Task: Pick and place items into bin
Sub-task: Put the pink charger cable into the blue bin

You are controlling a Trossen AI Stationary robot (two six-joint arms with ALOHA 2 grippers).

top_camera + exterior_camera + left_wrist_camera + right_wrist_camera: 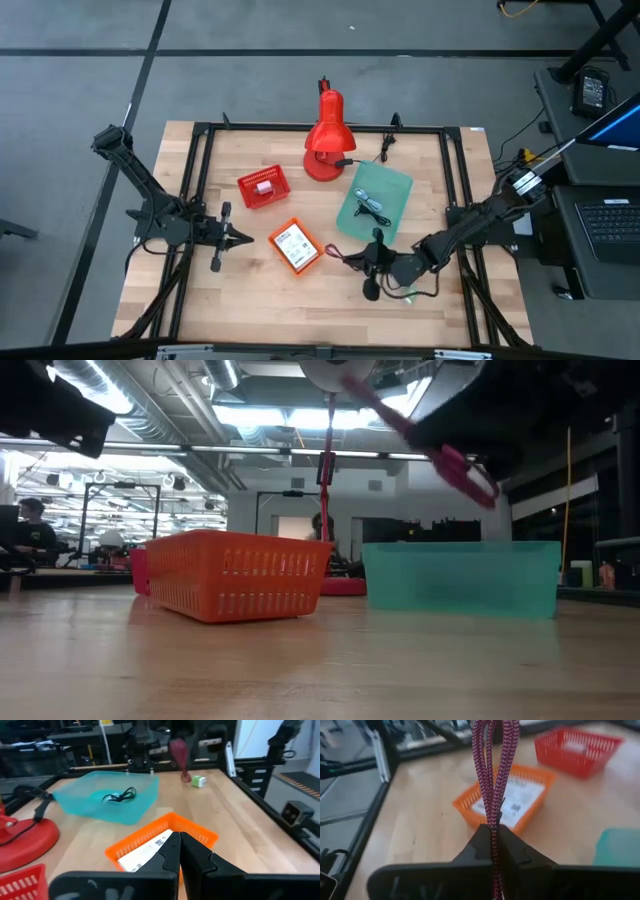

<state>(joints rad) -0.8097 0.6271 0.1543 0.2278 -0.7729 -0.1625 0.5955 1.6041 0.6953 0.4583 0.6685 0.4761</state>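
Note:
My right gripper (pixel 347 257) is shut on a purple braided strap (pixel 492 775), above the table near its front, just right of an orange basket (pixel 295 245) that holds a white printed card (pixel 512 800). In the low view the strap (pixel 450 460) hangs high above the tabletop. A teal bin (pixel 375 205) holds a black coiled cable (pixel 120 796). A red basket (pixel 263 187) stands farther back. A small green piece (pixel 198 781) lies on the wood near the right arm. My left gripper (pixel 243 238) waits shut at the left, pointing at the orange basket. My right gripper pinches the strap between its two fingers where the loop's two strands run side by side (pixel 493 822). The loop reaches out past the fingertips, along the line of the fingers. The strap is lifted clear of the table.
A big red desk lamp (pixel 325 140) stands at the back middle, its cord running toward the teal bin. A black frame rail (pixel 200 180) runs around the tabletop. Bare wood lies at the near edge and the left front.

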